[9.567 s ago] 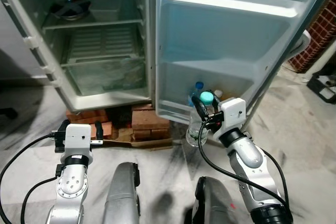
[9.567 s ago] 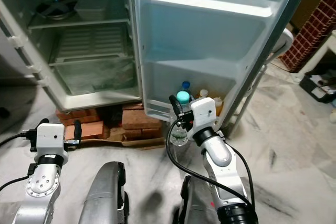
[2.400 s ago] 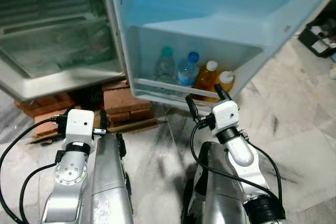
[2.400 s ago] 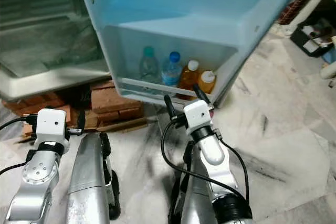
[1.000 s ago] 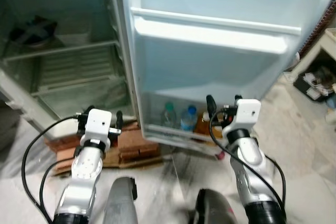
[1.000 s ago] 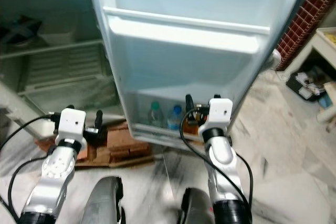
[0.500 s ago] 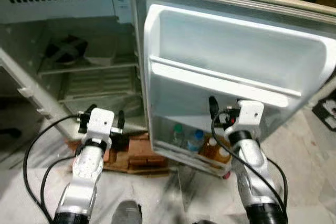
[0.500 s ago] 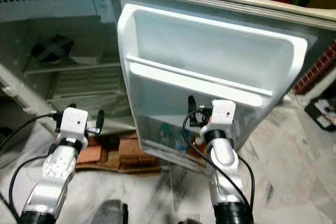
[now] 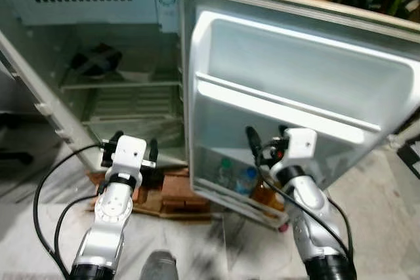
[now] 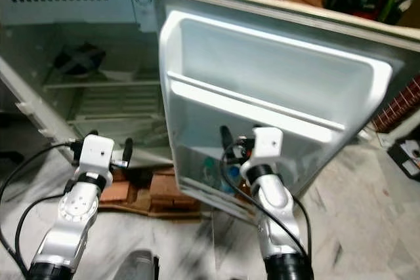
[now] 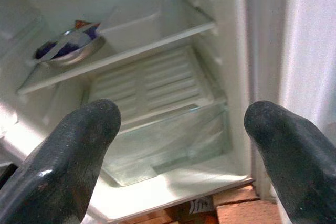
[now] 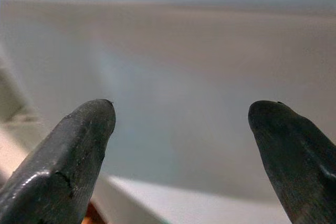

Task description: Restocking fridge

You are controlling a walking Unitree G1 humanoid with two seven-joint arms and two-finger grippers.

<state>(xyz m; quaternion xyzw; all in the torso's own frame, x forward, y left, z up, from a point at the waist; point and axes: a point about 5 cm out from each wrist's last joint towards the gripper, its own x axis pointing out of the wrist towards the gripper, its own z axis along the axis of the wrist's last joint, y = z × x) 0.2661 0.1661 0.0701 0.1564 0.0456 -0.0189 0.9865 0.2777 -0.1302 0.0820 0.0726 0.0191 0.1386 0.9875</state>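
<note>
**Currently: both claws empty before the open fridge door**

Presently, the right claw (image 9: 266, 141) is held spread wide and empty in front of the white plastic inner liner of the open fridge door (image 9: 295, 77). The left claw (image 9: 130, 149) is likewise spread and empty, aimed at the fridge cabinet (image 9: 98, 44). Stocked items are found in the bottom door bin: a clear bottle with a green cap (image 9: 225, 170), a clear bottle with a blue cap (image 9: 246, 178) and an amber bottle (image 9: 262, 191).

If a further item is to be fetched, the open door should be cleared before turning, and both claws kept spread.

A dark round dish (image 9: 95, 62) rests on the upper shelf (image 9: 118, 84); a clear crisper drawer (image 11: 168, 145) sits below. The cabinet is propped on red bricks (image 9: 180, 191) over a grey-streaked marble floor (image 9: 216, 254).
</note>
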